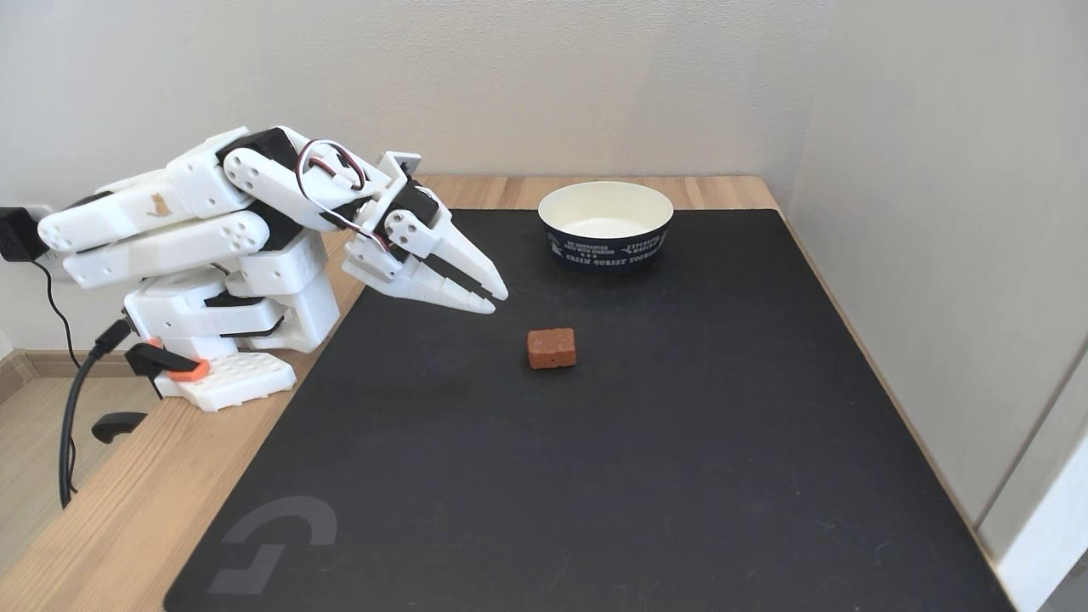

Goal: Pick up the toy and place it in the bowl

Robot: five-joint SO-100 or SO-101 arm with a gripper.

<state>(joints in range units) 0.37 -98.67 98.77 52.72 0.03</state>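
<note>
White two-finger gripper (497,299), left of the frame's centre, points down and to the right, its tips hanging above a black mat (680,476) without touching it. Its jaws look nearly closed, with only a thin dark slit between the two pointed fingers, and they hold nothing. Behind it, the white arm (212,204) is folded low over its base (229,378) at the left of the frame, where an orange-and-black clamp (170,364) grips the edge of a light wooden table (110,518). Red, white and black wires loop over the wrist, and a black cable (72,425) hangs down at the far left.

Just below and right of the gripper tips, near the middle of the frame, the toy (551,348), a small reddish-brown block, lies flat on the mat, apart from the fingers. Further up and right, near the mat's far edge, stands the bowl (606,224), cream-white inside and dark navy outside with white lettering, upright and empty. Toy and bowl are well apart. Pale walls close the scene at the back and right.
</note>
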